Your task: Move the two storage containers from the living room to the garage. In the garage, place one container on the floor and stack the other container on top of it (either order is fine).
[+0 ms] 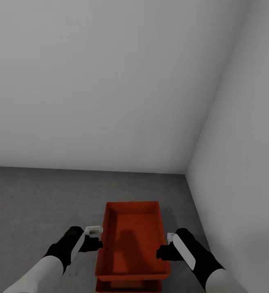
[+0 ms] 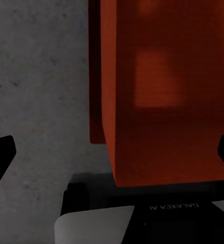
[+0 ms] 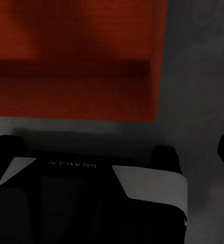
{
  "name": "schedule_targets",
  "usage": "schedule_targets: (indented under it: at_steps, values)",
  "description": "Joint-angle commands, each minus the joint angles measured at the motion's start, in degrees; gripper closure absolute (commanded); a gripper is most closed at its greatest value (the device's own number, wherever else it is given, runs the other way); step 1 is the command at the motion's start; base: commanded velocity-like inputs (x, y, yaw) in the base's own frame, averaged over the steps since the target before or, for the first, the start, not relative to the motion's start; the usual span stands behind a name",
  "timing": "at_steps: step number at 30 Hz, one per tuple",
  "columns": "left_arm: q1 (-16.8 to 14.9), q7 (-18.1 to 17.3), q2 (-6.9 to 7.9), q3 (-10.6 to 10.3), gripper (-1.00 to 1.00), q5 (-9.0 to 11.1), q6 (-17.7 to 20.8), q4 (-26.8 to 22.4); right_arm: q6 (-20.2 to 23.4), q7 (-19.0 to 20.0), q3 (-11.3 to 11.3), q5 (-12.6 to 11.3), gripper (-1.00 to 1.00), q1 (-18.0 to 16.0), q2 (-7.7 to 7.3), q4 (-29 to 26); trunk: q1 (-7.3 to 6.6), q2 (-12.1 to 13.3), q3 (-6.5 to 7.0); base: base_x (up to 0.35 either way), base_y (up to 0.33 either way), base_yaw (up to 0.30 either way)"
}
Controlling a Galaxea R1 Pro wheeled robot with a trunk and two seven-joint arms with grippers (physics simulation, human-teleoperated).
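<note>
Head view: we look down into a corner of the garage, with pale grey-white walls [image 1: 110, 81] and the dark grey concrete floor [image 1: 36, 199].
Left pincer [image 1: 94, 240]: we see it at the left side of the containers, beside the upper bin's left wall; its fingers [image 2: 1, 152] stand wide apart in the left wrist view, so it is released and grasps nothing.
Upper container [image 1: 130, 240]: red-orange, without lid, it sits on top of the other bin, between our two pincers.
Lower container [image 1: 128, 286]: we see only a strip of its front wall under the upper one; it stands on the floor near the right wall.
Stack from the wrists: the left wrist view shows an orange wall [image 2: 162, 101] with a second orange edge behind it; the right wrist view shows an orange wall [image 3: 76, 61] above grey floor.
Right pincer [image 1: 163, 251]: it is at the right wall of the upper bin; whether it touches or is clenched we cannot tell.
</note>
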Motion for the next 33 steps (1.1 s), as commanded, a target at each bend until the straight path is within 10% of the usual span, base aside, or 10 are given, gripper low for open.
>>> schedule_targets:
  at_steps: [1,33]
  values:
    - [-0.04,-0.25,-0.05,0.38,-1.00,-0.16,0.32,-0.09,0.10,-0.54,0.24,-0.59,-1.00,-0.04,-0.06,-0.07,0.00,-0.03,0.04,0.000,0.000,0.000]
    - [-0.01,-0.25,-0.05,0.38,-1.00,-0.19,0.32,-0.10,0.10,-0.54,0.22,-0.59,-1.00,-0.04,-0.06,-0.07,0.00,-0.03,2.88,-0.058,0.000,0.000]
